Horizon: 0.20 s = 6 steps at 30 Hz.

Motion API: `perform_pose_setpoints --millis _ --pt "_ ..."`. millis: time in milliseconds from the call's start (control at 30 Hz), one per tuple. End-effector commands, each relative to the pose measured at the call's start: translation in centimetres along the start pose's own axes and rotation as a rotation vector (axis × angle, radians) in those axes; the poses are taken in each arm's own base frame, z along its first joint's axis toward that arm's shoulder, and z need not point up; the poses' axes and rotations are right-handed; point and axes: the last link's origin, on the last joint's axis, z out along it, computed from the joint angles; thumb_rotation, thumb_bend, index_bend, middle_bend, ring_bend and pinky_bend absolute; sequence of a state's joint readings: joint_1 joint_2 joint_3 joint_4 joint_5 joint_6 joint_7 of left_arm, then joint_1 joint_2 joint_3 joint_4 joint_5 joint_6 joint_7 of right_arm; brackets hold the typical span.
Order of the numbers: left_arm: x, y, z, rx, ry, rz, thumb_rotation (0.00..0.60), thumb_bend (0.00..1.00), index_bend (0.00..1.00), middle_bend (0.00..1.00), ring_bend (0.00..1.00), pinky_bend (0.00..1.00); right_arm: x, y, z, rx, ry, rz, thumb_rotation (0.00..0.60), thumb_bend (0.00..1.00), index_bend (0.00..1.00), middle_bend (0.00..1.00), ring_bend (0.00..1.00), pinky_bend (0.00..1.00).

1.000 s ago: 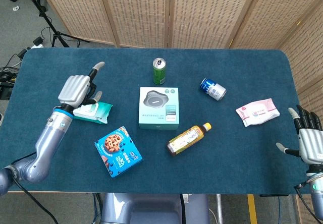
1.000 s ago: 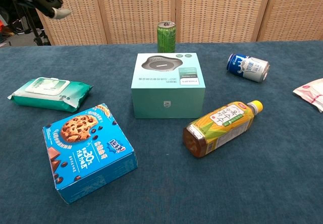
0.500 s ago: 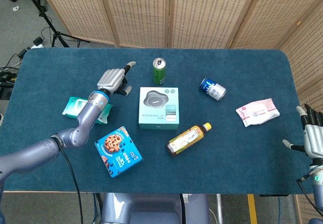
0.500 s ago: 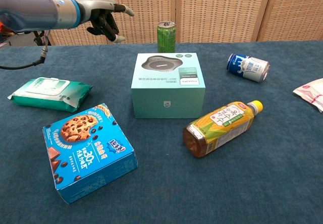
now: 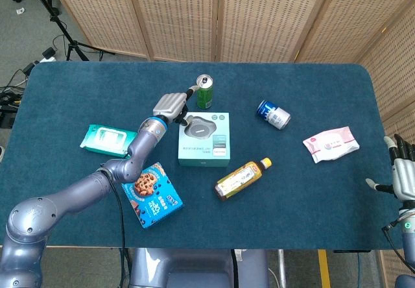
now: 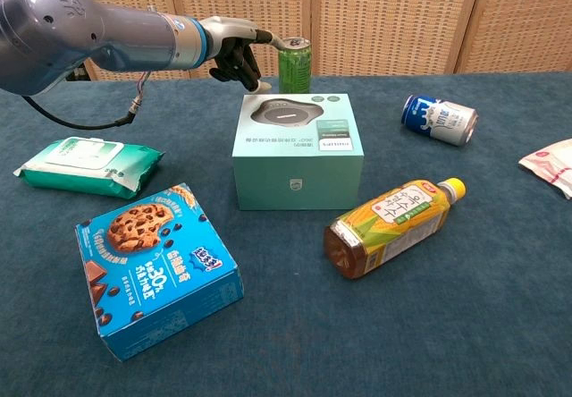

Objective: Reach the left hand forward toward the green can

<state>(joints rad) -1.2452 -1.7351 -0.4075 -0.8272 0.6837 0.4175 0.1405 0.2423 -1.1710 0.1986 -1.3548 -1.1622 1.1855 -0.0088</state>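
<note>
The green can (image 5: 205, 92) (image 6: 294, 65) stands upright at the back of the table, behind the teal box (image 5: 204, 139). My left hand (image 5: 170, 106) (image 6: 234, 47) hangs open just left of the can, fingers spread, with one fingertip reaching to the can's top rim; whether it touches is unclear. Nothing is in its palm. At the table's far right edge my right hand (image 5: 403, 176) is open, fingers pointing up, holding nothing.
Green wipes pack (image 5: 104, 140) and blue cookie box (image 5: 151, 195) lie left of the teal box. A tea bottle (image 5: 242, 178) lies in front of it. Further right are a tipped blue can (image 5: 273, 114) and a pink wipes pack (image 5: 331, 143). Wooden screens stand behind.
My left hand has swept right and forward from above the wipes pack to beside the green can. The right hand has drifted slightly toward the table's right edge.
</note>
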Motion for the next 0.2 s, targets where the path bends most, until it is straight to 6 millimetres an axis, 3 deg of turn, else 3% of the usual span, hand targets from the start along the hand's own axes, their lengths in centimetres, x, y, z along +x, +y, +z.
perform_pose_setpoints --millis 33,200 --pt "-0.15 0.04 0.08 -0.002 -0.001 -0.001 0.6 0.44 0.0 0.94 0.96 0.97 -0.09 0.0 0.06 -0.001 -0.004 -0.001 0.6 0.0 0.0 0.0 0.0 0.0" --pt "-0.59 -0.07 0.23 0.0 -0.009 -0.01 0.6 0.44 0.0 0.94 0.96 0.97 -0.08 0.01 0.04 0.0 -0.003 0.0 0.6 0.0 0.0 0.0 0.0 0.0"
